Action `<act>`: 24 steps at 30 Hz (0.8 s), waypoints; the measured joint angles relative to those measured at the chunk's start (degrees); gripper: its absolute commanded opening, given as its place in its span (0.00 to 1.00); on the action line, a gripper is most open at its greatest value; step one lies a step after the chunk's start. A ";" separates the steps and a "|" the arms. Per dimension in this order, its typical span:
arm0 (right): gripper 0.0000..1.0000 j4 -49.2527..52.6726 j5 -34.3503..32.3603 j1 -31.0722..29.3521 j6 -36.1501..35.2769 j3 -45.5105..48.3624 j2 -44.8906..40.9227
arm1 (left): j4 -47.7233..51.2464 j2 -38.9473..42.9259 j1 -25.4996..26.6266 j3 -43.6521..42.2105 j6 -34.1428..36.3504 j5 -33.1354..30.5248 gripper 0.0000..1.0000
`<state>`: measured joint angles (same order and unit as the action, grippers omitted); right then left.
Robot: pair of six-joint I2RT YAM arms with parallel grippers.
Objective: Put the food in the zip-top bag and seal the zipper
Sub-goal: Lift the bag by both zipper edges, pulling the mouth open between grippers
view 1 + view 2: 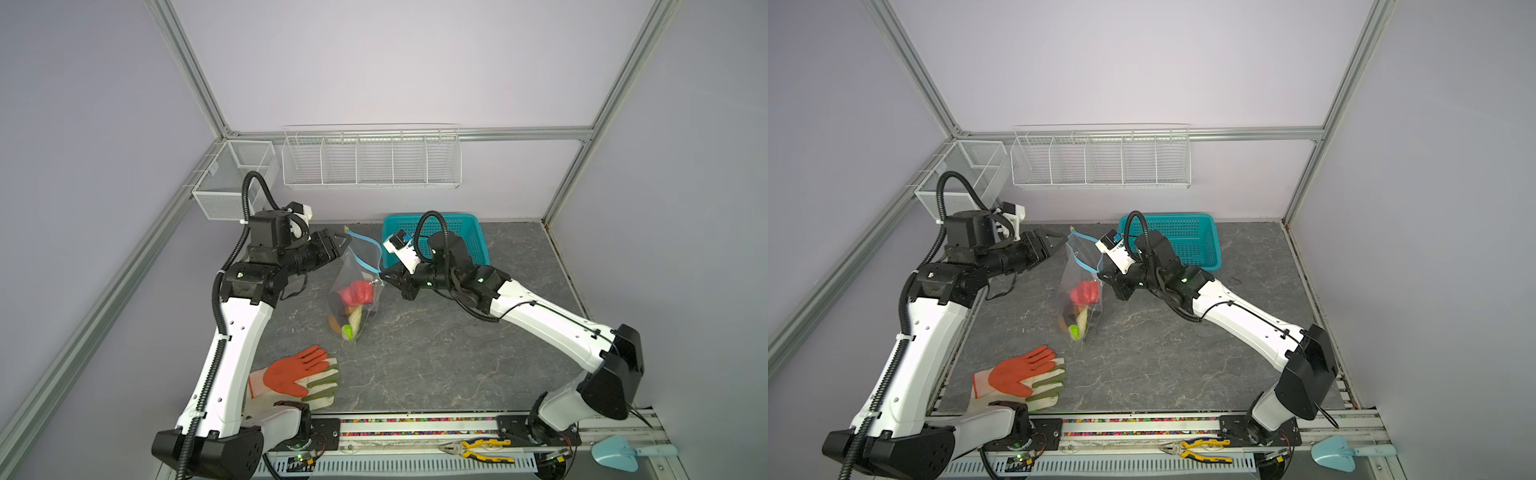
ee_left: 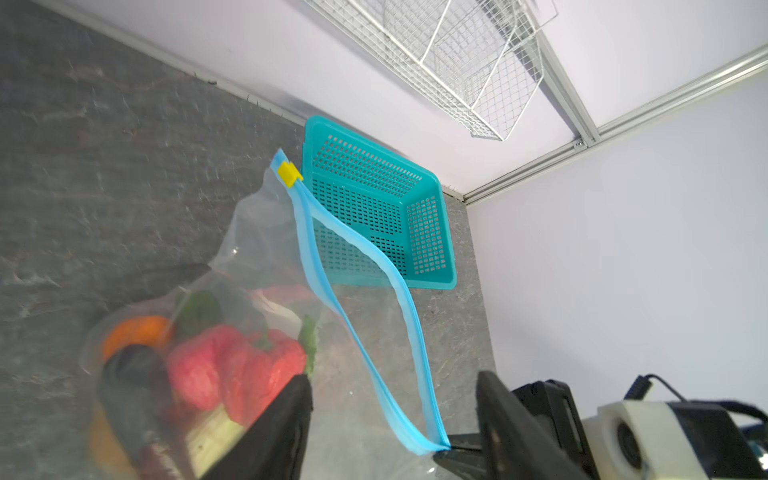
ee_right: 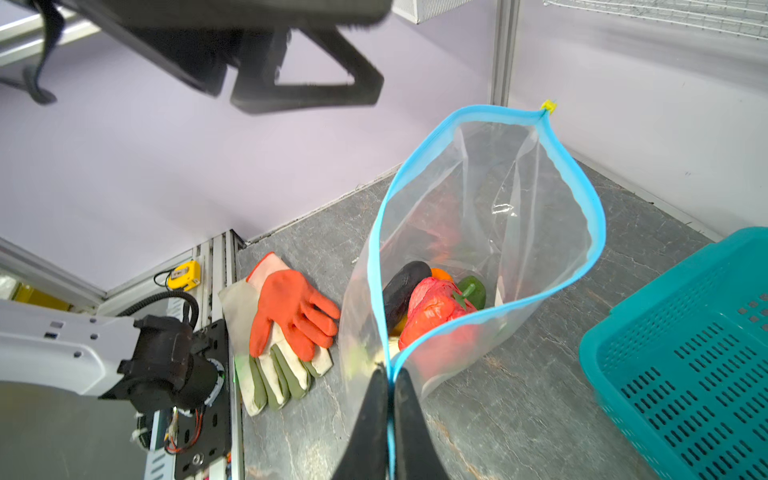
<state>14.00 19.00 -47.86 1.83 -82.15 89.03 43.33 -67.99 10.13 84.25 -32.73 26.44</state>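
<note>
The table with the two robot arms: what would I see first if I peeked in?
Probably the clear zip-top bag standing open mid-table, with colourful toy food piled at its bottom. The right tool pinches one end of its light-blue zipper. After that, the bright orange glove near the front edge and the teal basket at the back.

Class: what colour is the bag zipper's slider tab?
The slider tab is yellow; the left wrist view shows it best.

Left hand wide, right hand tight.
</note>
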 measured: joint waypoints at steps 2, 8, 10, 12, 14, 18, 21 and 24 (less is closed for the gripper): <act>0.07 3.48 1.22 0.57 -2.05 -1.92 0.02 | -0.98 1.42 -0.57 -0.11 0.61 -0.31 0.74; 0.07 11.21 2.75 1.36 -10.49 -7.30 -1.16 | -6.64 6.29 -2.14 -3.39 2.27 -0.17 0.76; 0.07 11.58 3.08 1.38 -13.46 -6.08 -3.21 | -8.52 7.19 -2.27 -4.87 2.43 0.07 0.76; 0.07 12.44 3.19 1.40 -16.57 -4.72 -5.95 | -10.54 7.74 -2.47 -6.49 2.40 0.46 0.76; 0.07 13.66 3.41 1.73 -19.21 -4.63 -7.78 | -13.55 8.68 -2.64 -9.07 2.40 1.31 0.75; 0.07 16.39 6.34 4.35 -23.96 -4.61 -10.43 | -22.38 13.99 -2.75 -18.93 2.73 4.94 0.71; 0.07 18.86 9.55 7.28 -27.74 -4.07 -11.56 | -28.04 20.06 -2.75 -28.04 4.48 6.47 0.67; 0.07 21.35 13.49 10.27 -31.52 -3.21 -12.39 | -32.72 23.56 -2.75 -34.58 7.30 8.02 0.64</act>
<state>35.35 32.49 -37.58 -29.69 -85.36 76.64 10.61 -44.42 7.38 49.67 -25.43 34.46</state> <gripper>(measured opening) 0.070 0.652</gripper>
